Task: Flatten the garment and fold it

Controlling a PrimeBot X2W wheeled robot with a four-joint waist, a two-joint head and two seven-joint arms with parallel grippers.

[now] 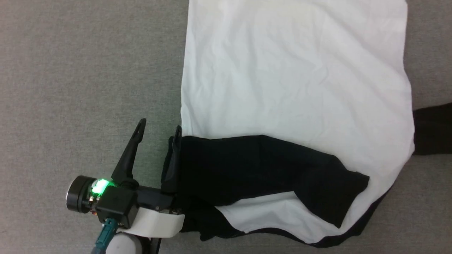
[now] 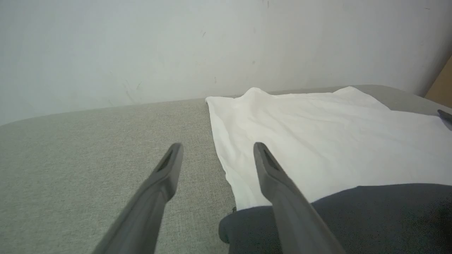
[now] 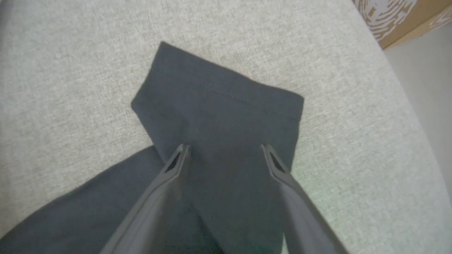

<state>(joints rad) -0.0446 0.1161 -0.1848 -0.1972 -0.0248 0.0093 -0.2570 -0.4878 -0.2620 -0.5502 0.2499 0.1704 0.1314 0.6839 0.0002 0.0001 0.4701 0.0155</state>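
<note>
My left gripper (image 1: 160, 125) sits nearest me, jaws spread wide and holding nothing. One finger is over the grey padded surface (image 1: 70, 70), and the other is at the edge of the folded black sleeve (image 1: 254, 169); I cannot tell whether it touches. That sleeve lies across the near end of the garment (image 1: 293, 77). My right gripper (image 3: 225, 147) is just as wide and empty, poised over the outstretched black sleeve (image 3: 226, 102), which lies flat on the surface. Farther off, the white panel runs away from me, spread out and lightly creased. I judge the shirt light, limp and quick to bunch, neither slippery nor fragile. It is best pinched at a hemmed cuff or side edge, low against the surface.
</note>
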